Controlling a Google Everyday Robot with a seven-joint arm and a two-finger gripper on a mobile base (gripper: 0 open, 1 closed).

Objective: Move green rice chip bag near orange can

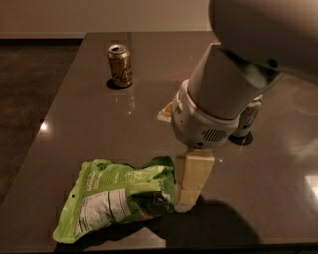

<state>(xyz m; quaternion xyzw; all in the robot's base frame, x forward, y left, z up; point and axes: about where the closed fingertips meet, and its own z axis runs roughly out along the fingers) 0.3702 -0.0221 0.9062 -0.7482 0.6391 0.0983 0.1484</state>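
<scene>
Green rice chip bag [117, 198] beside claw [186, 201]; orange can [120, 65], second can [247, 120] beyond

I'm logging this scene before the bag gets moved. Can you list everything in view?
chip bag: one, lime green with a white label panel, lying crumpled at the near left of the table
orange can: one, orange-gold with a silver top, upright at the far left of the table
second can: one, silver-white with green marks, on the right, mostly hidden behind the arm
table: one, dark grey, glossy
floor: dark, left of the table
wall: pale, at the back
arm: one, white-grey, reaching down from the upper right
end effector: one, cream, low over the table at the chip bag's right edge
</scene>
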